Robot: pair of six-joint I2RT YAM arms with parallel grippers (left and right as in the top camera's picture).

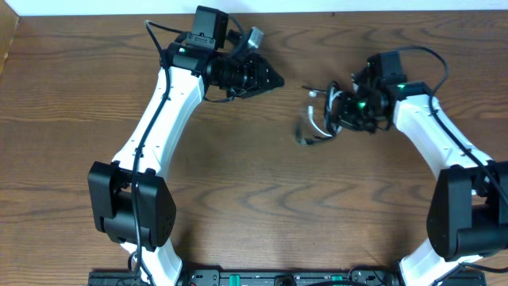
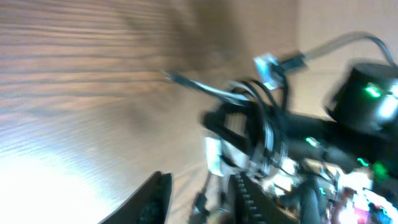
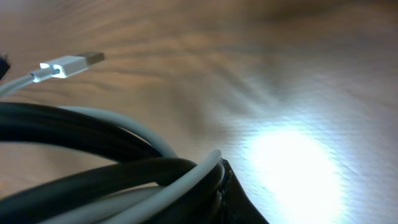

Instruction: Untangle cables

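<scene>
The cables (image 1: 319, 121) form a small black-and-white tangle right of the table's centre. It hangs from my right gripper (image 1: 340, 114), which is shut on it. In the right wrist view, black and white cords (image 3: 134, 177) run pressed together into the gripper (image 3: 217, 171), and a white plug (image 3: 71, 64) sticks out at upper left. My left gripper (image 1: 278, 80) hovers to the upper left of the tangle, apart from it. In the left wrist view its fingers (image 2: 155, 199) stand apart with nothing between them, and the bundle (image 2: 249, 134) lies ahead.
The surface is a brown wooden table (image 1: 254, 199). The white left arm (image 1: 159, 119) reaches in from the lower left and the right arm (image 1: 432, 135) from the lower right. Thick black robot wires (image 1: 159, 36) loop near the left wrist.
</scene>
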